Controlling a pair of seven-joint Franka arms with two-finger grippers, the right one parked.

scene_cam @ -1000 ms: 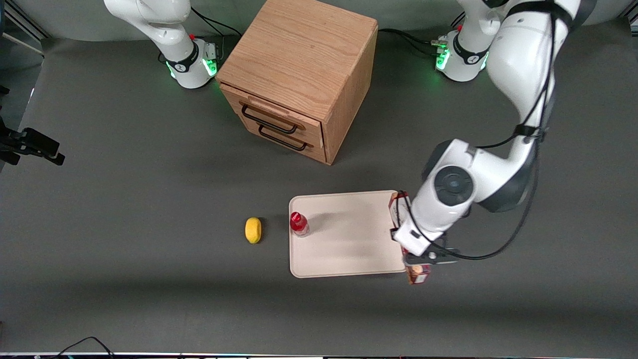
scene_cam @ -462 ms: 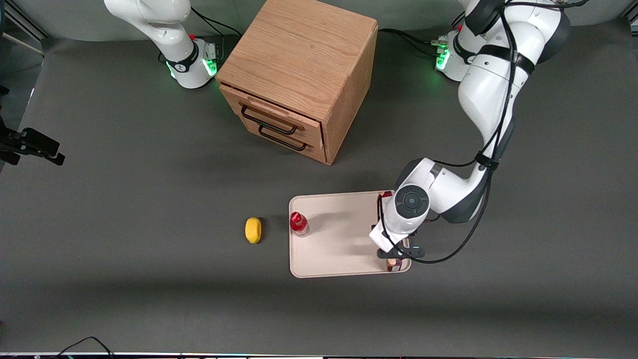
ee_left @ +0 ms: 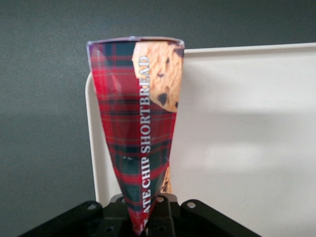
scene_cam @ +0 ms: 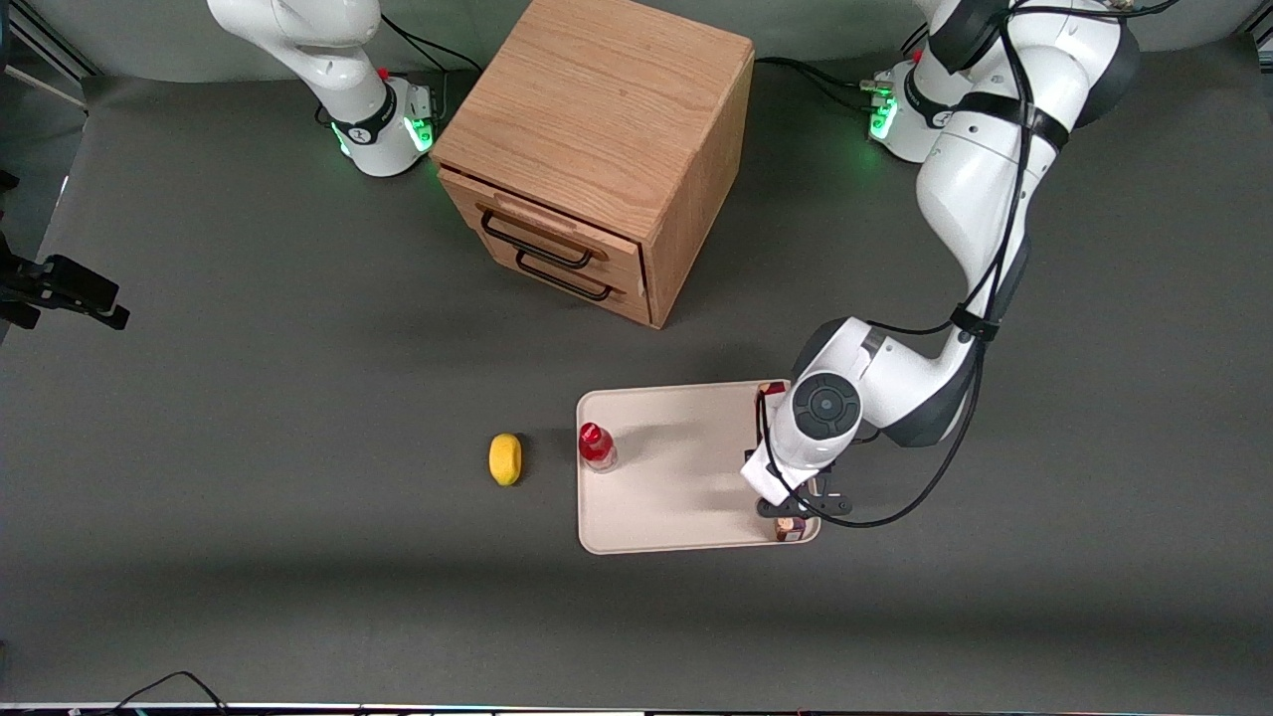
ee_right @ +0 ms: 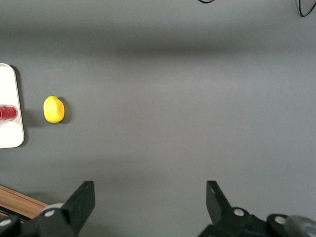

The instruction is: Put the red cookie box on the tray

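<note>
Even, soft overhead light falls on a matte dark grey tabletop (scene_cam: 249, 418) with no glare. Broad faint shadows band the flat cream-white tray (scene_cam: 656, 497). In the left wrist view, the black gripper (ee_left: 143, 224) is slightly blurred.

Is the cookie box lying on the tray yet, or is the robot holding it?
Held. The gripper is shut on the red cookie box, at the tray's edge nearest the working arm. Whether the box touches the tray, I cannot tell.
</note>
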